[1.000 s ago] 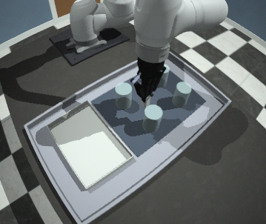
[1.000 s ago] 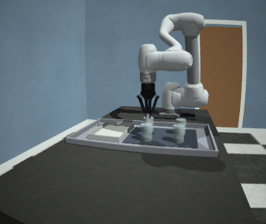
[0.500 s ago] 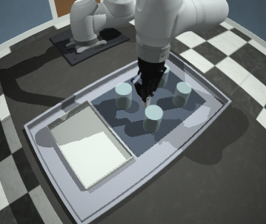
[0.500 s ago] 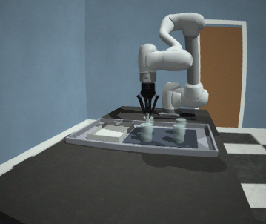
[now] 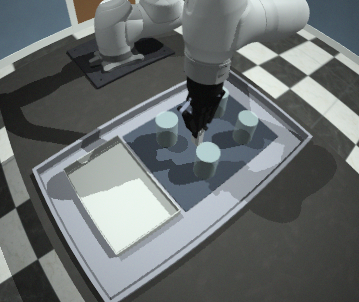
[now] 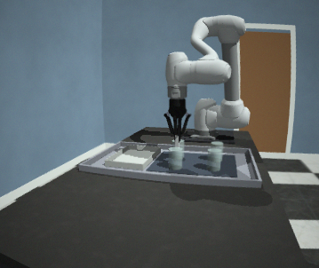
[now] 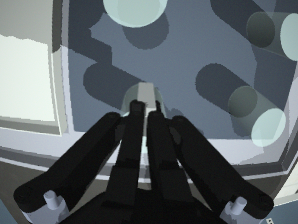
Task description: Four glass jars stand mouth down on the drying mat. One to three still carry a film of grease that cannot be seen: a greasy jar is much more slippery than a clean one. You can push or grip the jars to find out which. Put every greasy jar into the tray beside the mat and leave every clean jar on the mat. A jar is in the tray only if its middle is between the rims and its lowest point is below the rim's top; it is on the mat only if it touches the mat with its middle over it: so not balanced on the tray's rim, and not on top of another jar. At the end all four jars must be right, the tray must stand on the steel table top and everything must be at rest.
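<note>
Four pale green glass jars stand mouth down on the dark mat (image 5: 190,199) (image 7: 182,57). The near jar (image 5: 207,162) (image 6: 176,161) (image 7: 135,11) stands in front of my fingertips. The near jar is largely hidden behind the fingers in the wrist view. The right jar (image 5: 246,129) (image 6: 214,161) and the far jar (image 5: 223,104) (image 7: 243,102) stand apart. My gripper (image 5: 198,138) (image 6: 177,144) (image 7: 145,93) is shut and holds nothing; its tips are low between the near and left jars. Whether they touch the near jar cannot be told. The cream tray (image 5: 118,205) (image 6: 132,161) (image 7: 25,87) holds no jar.
The tray stands left of the mat, its rim along the mat's edge. A raised grey rim (image 5: 243,200) (image 6: 203,181) encloses the steel table top (image 5: 85,250). The arm's base (image 5: 120,60) (image 6: 204,133) is behind, outside that rim.
</note>
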`<control>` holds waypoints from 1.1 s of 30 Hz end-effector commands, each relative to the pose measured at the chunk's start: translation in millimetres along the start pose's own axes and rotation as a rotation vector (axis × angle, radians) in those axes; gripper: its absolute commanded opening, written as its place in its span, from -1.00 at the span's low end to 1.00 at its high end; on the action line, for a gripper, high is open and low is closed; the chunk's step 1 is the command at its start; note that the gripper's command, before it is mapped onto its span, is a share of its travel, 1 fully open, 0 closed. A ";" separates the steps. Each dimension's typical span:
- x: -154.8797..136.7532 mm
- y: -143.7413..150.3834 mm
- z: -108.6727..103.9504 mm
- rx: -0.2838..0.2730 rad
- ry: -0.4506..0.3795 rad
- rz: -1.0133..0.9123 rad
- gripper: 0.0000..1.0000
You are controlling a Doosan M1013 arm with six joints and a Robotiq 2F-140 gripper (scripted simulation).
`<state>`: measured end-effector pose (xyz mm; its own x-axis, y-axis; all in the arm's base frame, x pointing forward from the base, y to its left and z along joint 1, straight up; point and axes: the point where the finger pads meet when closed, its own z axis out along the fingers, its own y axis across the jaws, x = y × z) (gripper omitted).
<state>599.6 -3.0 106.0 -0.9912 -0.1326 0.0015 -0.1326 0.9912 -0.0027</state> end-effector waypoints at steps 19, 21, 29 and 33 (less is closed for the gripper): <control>5.4 0.0 0.5 0.000 0.000 0.000 -1.00; 10.4 0.0 1.9 0.000 0.000 0.000 -1.00; 25.4 0.0 6.4 0.000 0.000 0.000 -1.00; 25.4 0.0 6.4 0.000 0.000 0.000 -1.00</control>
<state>574.5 -6.4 99.6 -0.9912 -0.1326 0.0015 -0.1326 0.9912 -0.0027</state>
